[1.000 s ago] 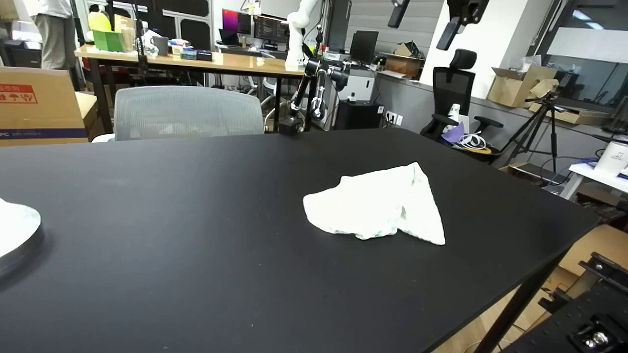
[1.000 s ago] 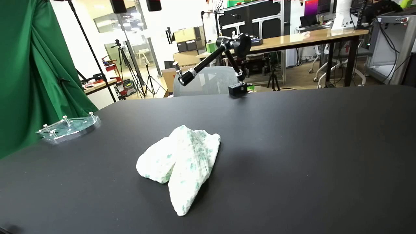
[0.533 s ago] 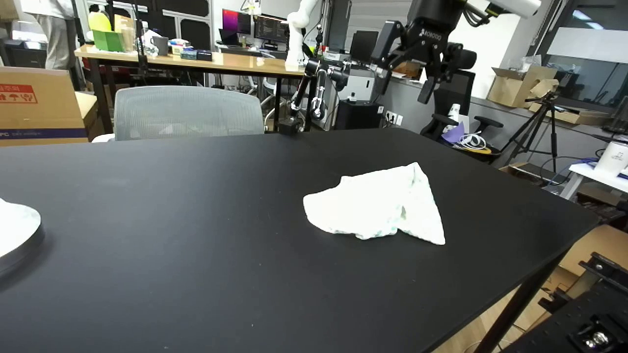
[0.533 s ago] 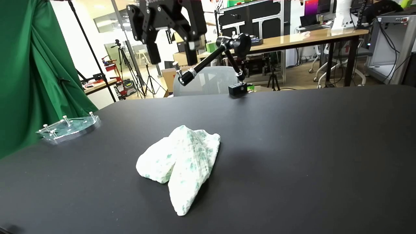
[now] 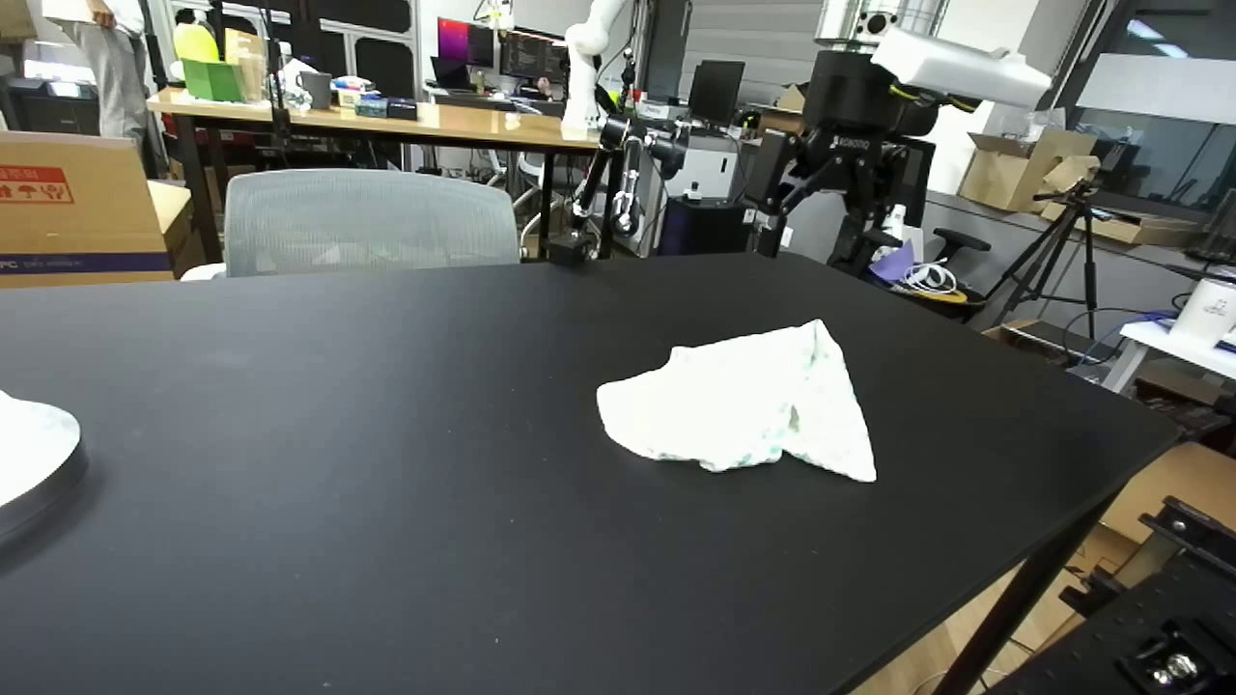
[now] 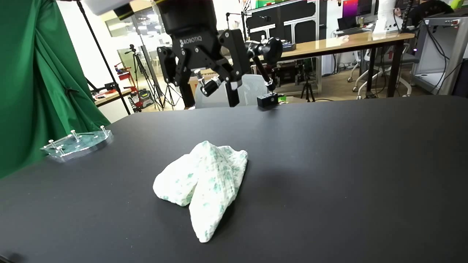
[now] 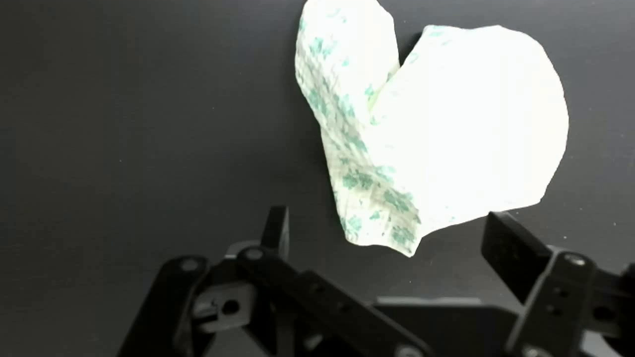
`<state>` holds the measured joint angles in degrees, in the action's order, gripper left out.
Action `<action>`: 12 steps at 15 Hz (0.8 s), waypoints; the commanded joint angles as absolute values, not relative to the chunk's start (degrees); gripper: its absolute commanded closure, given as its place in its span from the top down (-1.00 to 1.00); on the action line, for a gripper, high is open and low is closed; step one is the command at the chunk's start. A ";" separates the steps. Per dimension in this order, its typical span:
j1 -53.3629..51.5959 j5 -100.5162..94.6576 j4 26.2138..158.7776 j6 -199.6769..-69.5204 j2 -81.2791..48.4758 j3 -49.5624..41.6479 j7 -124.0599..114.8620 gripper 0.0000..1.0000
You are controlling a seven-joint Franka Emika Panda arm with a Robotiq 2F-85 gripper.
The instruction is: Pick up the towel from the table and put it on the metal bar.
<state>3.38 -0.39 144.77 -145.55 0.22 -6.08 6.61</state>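
The towel (image 5: 739, 401) is white with green flecks and lies crumpled on the black table (image 5: 386, 463). It also shows in an exterior view (image 6: 215, 179) and in the wrist view (image 7: 461, 129). My gripper (image 5: 809, 246) hangs above the table with its fingers pointing down, apart from the towel. The gripper (image 6: 211, 98) is open and empty. In the wrist view the towel's near tip lies between and beyond the spread fingertips (image 7: 389, 220). I cannot make out the metal bar for certain. A black jointed stand arm (image 6: 237, 69) with metal fittings rises at the far edge.
The stand arm's block base (image 6: 268, 100) sits at the far table edge, with a grey mesh chair (image 5: 372, 222) behind it. A clear plate with upright bolts (image 6: 78, 144) lies near the green curtain (image 6: 47, 84). A rounded pale-topped object (image 5: 34, 449) is at a table side.
My gripper has come down into both exterior views from above and now hangs lower over the table. It stays open. The towel has not moved.
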 commanded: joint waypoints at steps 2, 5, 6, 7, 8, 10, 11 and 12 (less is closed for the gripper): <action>4.06 -3.69 147.23 -145.84 1.97 -5.69 4.23 1.00; 3.92 -2.29 146.30 -145.47 0.44 -5.57 6.34 1.00; 3.92 -2.29 146.30 -145.47 0.51 -5.57 6.34 1.00; 3.86 -2.47 146.60 -146.36 0.25 -5.49 6.31 1.00; 3.82 -3.13 147.18 -147.37 -0.02 -5.40 5.94 1.00; 3.77 -3.67 148.13 -148.49 -0.34 -5.21 5.97 1.00; 3.80 -3.93 148.55 -149.14 -0.57 -5.17 5.85 1.00; 3.84 -3.88 148.91 -149.71 -0.86 -5.16 5.98 1.00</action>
<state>3.43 -2.49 147.27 -147.54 -0.70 -5.52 6.71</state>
